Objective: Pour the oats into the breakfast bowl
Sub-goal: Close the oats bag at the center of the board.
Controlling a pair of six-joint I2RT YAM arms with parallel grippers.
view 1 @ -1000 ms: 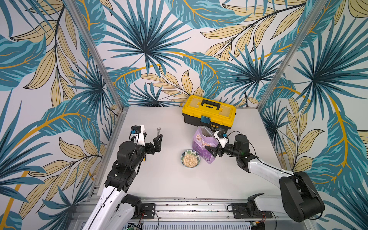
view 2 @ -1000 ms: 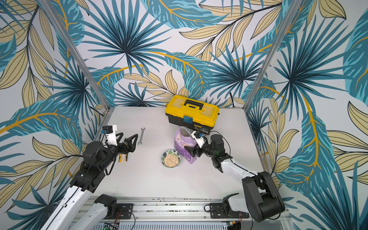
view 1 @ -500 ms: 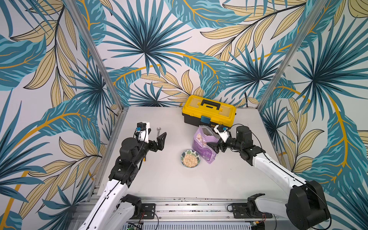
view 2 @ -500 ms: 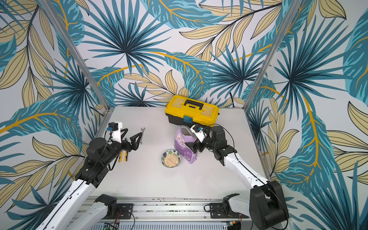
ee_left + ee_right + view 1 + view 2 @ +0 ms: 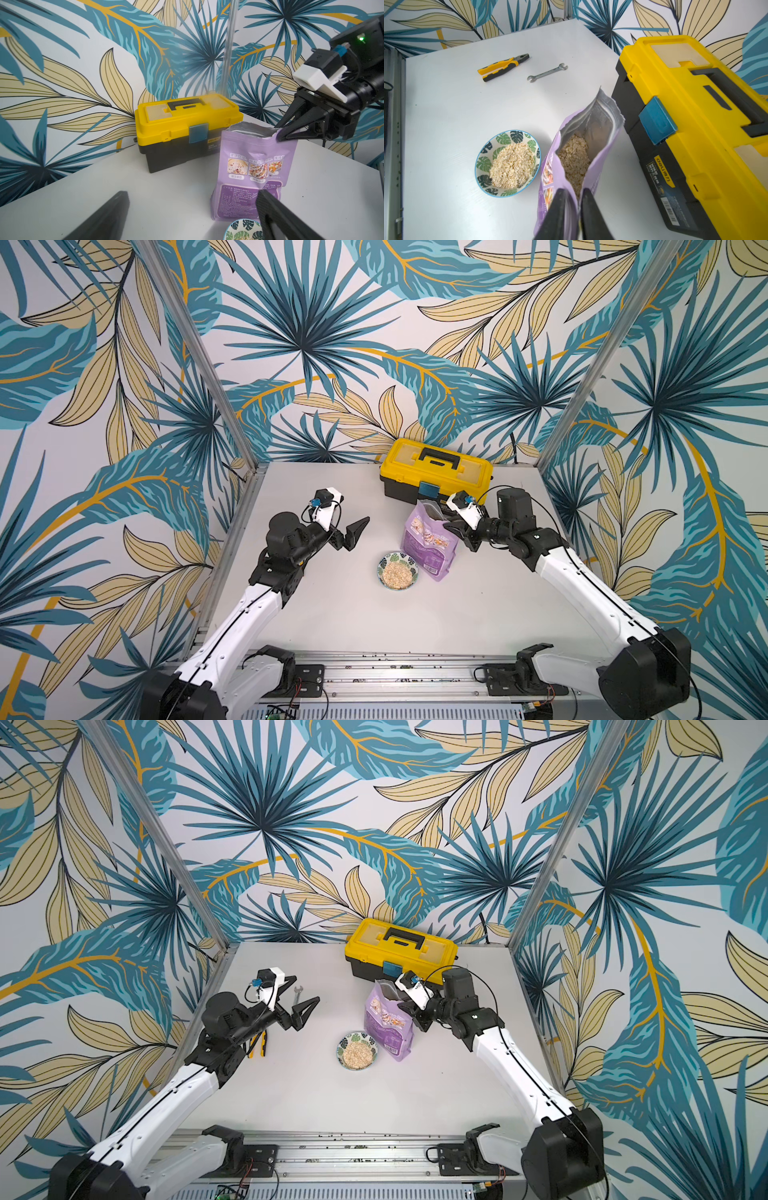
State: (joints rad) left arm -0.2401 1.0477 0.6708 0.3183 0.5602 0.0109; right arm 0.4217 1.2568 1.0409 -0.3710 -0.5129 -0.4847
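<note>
The lilac pouch (image 5: pixel 428 547) stands upright on the table, its top torn open, with oats (image 5: pixel 573 158) visible inside. Just left of it sits the leaf-patterned breakfast bowl (image 5: pixel 381 568), holding a heap of oats (image 5: pixel 397 574). My right gripper (image 5: pixel 574 193) is shut on the pouch's upper right corner (image 5: pixel 279 135), pinching the purple film between both fingers. My left gripper (image 5: pixel 301 992) hangs open above the table, left of the bowl and apart from it, with nothing between its fingers (image 5: pixel 122 199).
A yellow-and-black toolbox (image 5: pixel 434 472) stands closed right behind the pouch, near the back wall. Yellow-handled pliers (image 5: pixel 259 1044) and a small wrench (image 5: pixel 297 994) lie on the left side of the table, under and beside my left arm.
My right gripper rose to the pouch's top corner and shut on it. My left arm reached farther toward the middle of the table, its gripper still open.
</note>
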